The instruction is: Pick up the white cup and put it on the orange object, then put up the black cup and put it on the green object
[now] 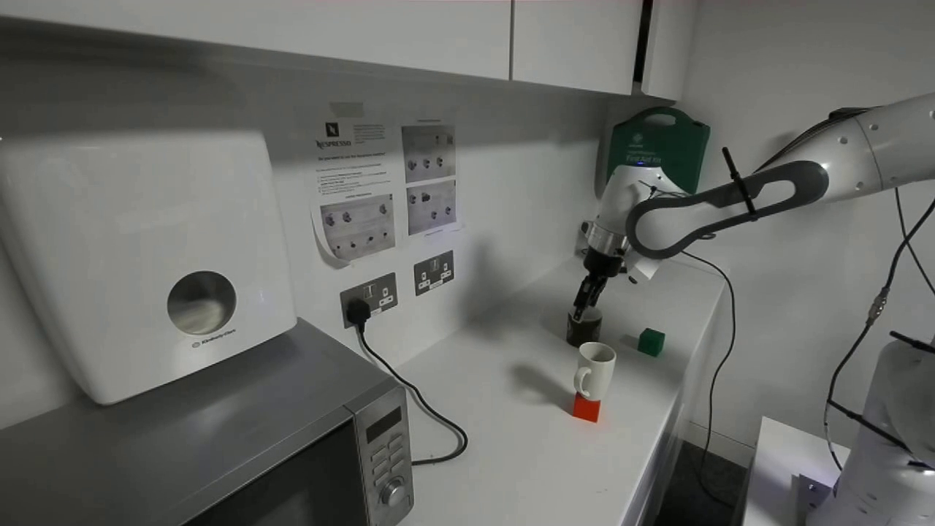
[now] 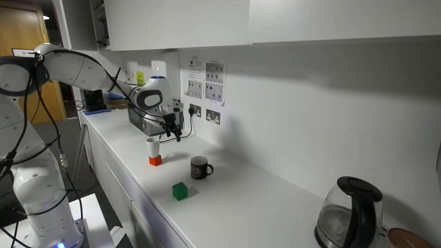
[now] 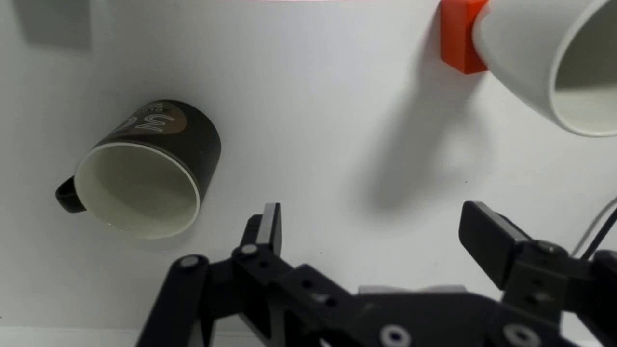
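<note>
The white cup (image 2: 153,147) stands upright on the orange block (image 2: 155,160), so the first half looks done. The black cup (image 2: 198,170) stands on the counter (image 2: 255,210); the gripper (image 3: 371,209) hangs wide and empty to one side of it — presumably to line up a grasp, since the green block (image 2: 180,191) nearby is bare.

Matt-walled black cup (image 2: 198,168), smooth glazed-looking white cup (image 1: 597,370), smooth matt orange block (image 2: 155,160), matt green block (image 2: 180,191), smooth satin countertop (image 2: 258,215), metallic-finish microwave (image 1: 241,416), glossy plastic-looking dispenser (image 1: 146,252), transparent kettle body (image 2: 336,220), paper notices (image 1: 356,183), wood-finish door (image 2: 20,29).
</note>
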### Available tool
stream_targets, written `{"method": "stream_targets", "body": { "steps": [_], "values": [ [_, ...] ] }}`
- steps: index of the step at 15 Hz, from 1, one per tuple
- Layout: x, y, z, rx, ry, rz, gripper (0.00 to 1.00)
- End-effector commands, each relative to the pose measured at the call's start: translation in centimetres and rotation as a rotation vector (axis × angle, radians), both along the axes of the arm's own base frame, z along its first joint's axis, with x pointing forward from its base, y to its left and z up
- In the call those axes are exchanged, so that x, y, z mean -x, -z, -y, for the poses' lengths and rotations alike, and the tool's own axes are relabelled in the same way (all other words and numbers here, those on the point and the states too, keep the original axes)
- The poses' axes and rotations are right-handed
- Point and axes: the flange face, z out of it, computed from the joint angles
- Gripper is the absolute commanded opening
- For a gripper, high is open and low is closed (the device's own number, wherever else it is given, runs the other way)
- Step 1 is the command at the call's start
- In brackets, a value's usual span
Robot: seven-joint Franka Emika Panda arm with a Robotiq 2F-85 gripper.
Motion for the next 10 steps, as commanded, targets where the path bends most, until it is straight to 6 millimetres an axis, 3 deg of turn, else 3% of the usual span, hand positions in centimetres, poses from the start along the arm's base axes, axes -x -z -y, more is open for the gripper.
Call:
{"method": "stream_targets", "body": {
  "steps": [1,5,10],
  "values": [
    [-0.8,1.6,3.1,0.035,-0.055,0.034,1.0],
    [-2.0,3.3,5.7,0.082,-0.119,0.037,1.0],
    [-2.6,4.4,7.4,0.17,-0.222,0.01,1.0]
  ]
}}
